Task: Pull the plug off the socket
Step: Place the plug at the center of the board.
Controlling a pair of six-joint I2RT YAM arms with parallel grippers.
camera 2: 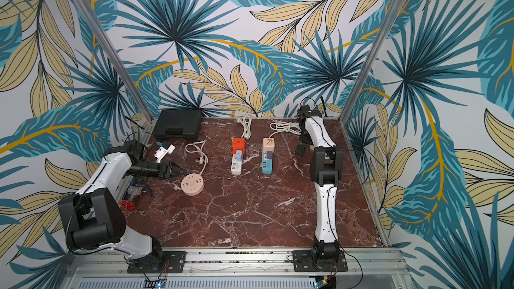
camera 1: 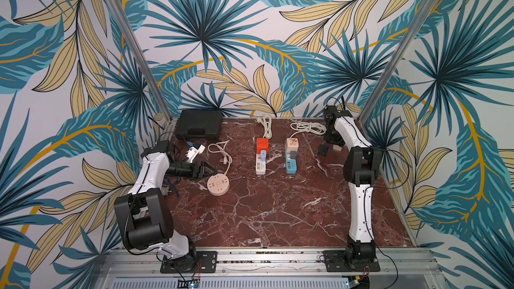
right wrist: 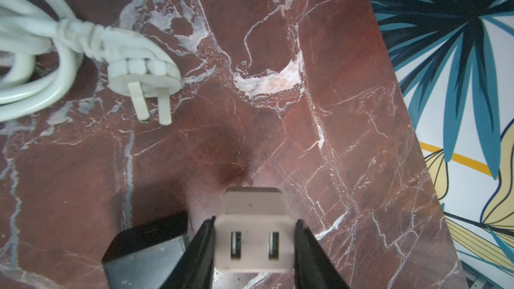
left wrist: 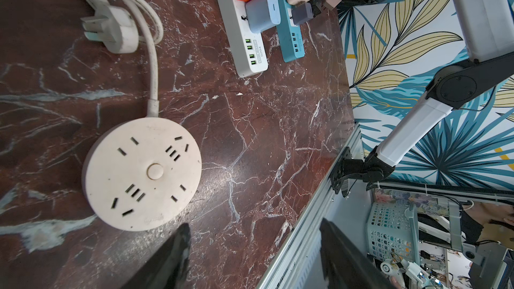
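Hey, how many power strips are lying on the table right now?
3. A round pink one by the left pincer, a white bar mid-table, and a blue bar just right of it. The shut black case at the back could hide more.

Small rotated label on the white power strip, seemingly "S204", barely legible.

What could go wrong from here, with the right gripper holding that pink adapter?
The right gripper pinches the pink adapter right beside a black adapter; setting it down could knock that one. A pale blue charger sits plugged into the white strip, yet the open left gripper is by the round socket; the unbraced strip may lift when pulled.
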